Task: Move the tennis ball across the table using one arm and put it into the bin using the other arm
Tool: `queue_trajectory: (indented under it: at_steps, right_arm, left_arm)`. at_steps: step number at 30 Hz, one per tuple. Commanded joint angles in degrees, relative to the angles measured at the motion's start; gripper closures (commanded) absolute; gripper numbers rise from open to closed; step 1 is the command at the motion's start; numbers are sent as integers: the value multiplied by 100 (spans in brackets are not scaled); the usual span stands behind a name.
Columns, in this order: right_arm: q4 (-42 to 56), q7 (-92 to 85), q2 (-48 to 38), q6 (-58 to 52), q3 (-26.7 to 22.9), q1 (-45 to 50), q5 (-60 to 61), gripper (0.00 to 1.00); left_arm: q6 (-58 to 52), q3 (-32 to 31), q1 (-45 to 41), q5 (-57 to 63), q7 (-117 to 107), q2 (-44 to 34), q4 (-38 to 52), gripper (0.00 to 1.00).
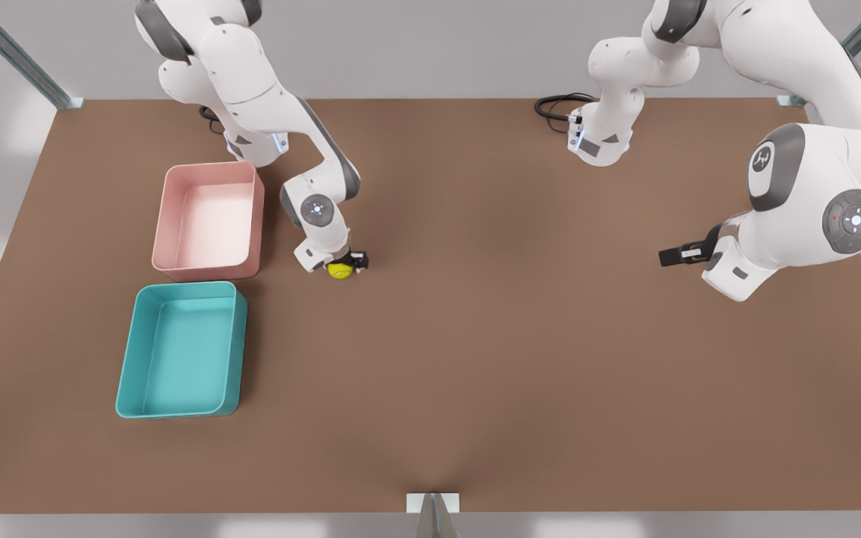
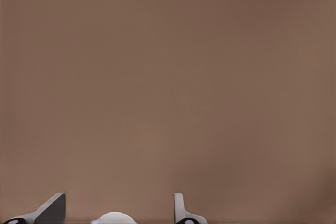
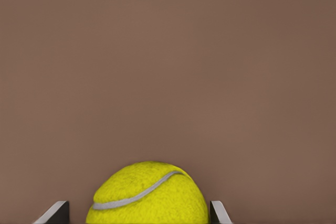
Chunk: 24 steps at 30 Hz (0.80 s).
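The yellow-green tennis ball point(image 1: 338, 270) rests on the brown table point(image 1: 475, 336), just to the right of the pink tub in the front view. My right gripper point(image 1: 344, 263) is lowered over it. In the right wrist view the ball point(image 3: 147, 195) sits between the two fingers, with a small gap on one side, so the gripper point(image 3: 139, 211) is open around it. The teal bin point(image 1: 125, 359) stands empty near the table's front-left in the front view. My left gripper point(image 1: 671, 256) hovers open and empty at the front view's right, and the left wrist view shows its fingertips point(image 2: 118, 212) over bare table.
An empty pink tub point(image 1: 210, 172) stands just behind the teal bin and close beside the right arm's wrist. Both arm bases point(image 1: 599, 142) sit at the far edge with black cables. Metal frame posts mark the table's corners.
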Motion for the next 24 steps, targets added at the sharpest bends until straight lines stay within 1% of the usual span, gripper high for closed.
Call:
queue_trajectory:
  at_steps: [1, 8, 10, 11, 13, 14, 15, 19, 21, 23, 24]
  right_arm:
    - [2, 449, 48, 176, 0, 4, 5, 0]
    - [-60, 440, 65, 176, 0, 22, 5, 0]
    - [-60, 414, 74, 176, 0, 13, 5, 10]
    - [-60, 396, 92, 176, 0, 13, 5, 20]
    - [-60, 396, 74, 176, 0, 4, 5, 35]
    - [-60, 396, 57, 176, 0, -4, 5, 39]
    - [-60, 396, 30, 176, 0, -22, 5, 41]
    - [46, 72, -321, -34, -26, -189, 5, 41]
    - [414, -772, -479, -684, -62, -575, 5, 41]
    - [784, -1809, -497, -1098, -88, -1076, -39, 41]
    - [986, -2196, -488, -1335, -88, -1463, -399, 41]
  left_arm:
    - [-6, -1, 0, 3, -277, -8, 0, 0]
    - [-6, -1, 0, 3, -277, -8, 0, 0]
    - [-6, -1, 0, 3, -277, 0, 0, 0]
    - [-6, -1, 0, 3, -277, -8, 9, 0]
    - [-6, -1, 0, 3, -277, -8, 0, 0]
    - [-6, -1, 0, 3, -277, -8, 0, 0]
    - [-6, -1, 0, 3, -277, -8, 0, 0]
    - [-6, -10, 0, 3, -277, -8, 9, 0]
    - [-6, -10, 0, 3, -277, -8, 9, 0]
    - [-6, -10, -17, 3, -277, -8, 9, 0]
    - [-6, -10, -17, 3, -277, -8, 9, 0]
